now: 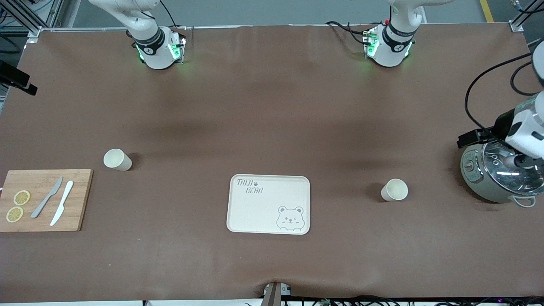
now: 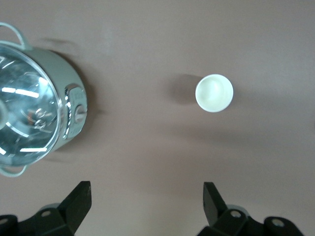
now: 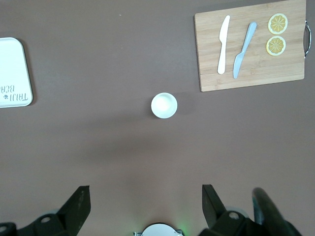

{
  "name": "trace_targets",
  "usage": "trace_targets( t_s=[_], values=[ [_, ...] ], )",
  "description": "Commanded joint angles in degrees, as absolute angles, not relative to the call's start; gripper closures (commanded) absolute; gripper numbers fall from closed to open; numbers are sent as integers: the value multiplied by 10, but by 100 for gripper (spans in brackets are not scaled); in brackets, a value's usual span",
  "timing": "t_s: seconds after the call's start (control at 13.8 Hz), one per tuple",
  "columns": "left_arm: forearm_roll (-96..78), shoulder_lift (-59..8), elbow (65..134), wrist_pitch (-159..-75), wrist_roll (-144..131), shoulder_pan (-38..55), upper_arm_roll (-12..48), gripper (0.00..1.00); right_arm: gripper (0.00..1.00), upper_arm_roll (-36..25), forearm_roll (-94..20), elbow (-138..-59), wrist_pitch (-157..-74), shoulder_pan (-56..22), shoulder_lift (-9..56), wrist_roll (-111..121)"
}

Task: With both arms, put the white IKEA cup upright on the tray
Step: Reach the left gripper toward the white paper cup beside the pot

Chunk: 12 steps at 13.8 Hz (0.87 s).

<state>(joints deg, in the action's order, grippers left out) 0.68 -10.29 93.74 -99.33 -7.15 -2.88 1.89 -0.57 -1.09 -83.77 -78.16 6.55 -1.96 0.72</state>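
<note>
Two white cups stand upright on the brown table, mouths up. One cup (image 1: 117, 160) is toward the right arm's end; it shows in the right wrist view (image 3: 164, 105). The other cup (image 1: 394, 189) is toward the left arm's end; it shows in the left wrist view (image 2: 214, 93). The cream bear tray (image 1: 268, 204) lies bare between them, nearer the front camera; its edge shows in the right wrist view (image 3: 15, 73). My left gripper (image 2: 147, 196) is open and empty, high over the table beside the pot. My right gripper (image 3: 145, 201) is open and empty, high over the table near its base.
A wooden cutting board (image 1: 42, 199) with two knives and two lemon slices lies at the right arm's end. A grey pot with a glass lid (image 1: 495, 176) stands at the left arm's end, partly under the left arm's hand (image 1: 525, 127).
</note>
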Motion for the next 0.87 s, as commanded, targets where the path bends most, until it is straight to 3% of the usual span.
trace_targets(
  t_s=[0.0,0.29,0.65,0.8],
  values=[
    [0,-95,1008,-1079,-84,-30,20,0,0,-2,-19,-846,-783,71,-27,13],
    [-3,-109,1093,-1220,-102,-31,21,0,0,-1,-19,-846,-786,69,-25,13],
    [-7,-184,1097,-1288,-155,-10,32,0,0,-1,-19,-845,-787,69,-25,13],
    [-8,-204,1098,-1305,-158,-5,37,6,0,-1,-19,-841,-787,69,-24,13]
  ],
)
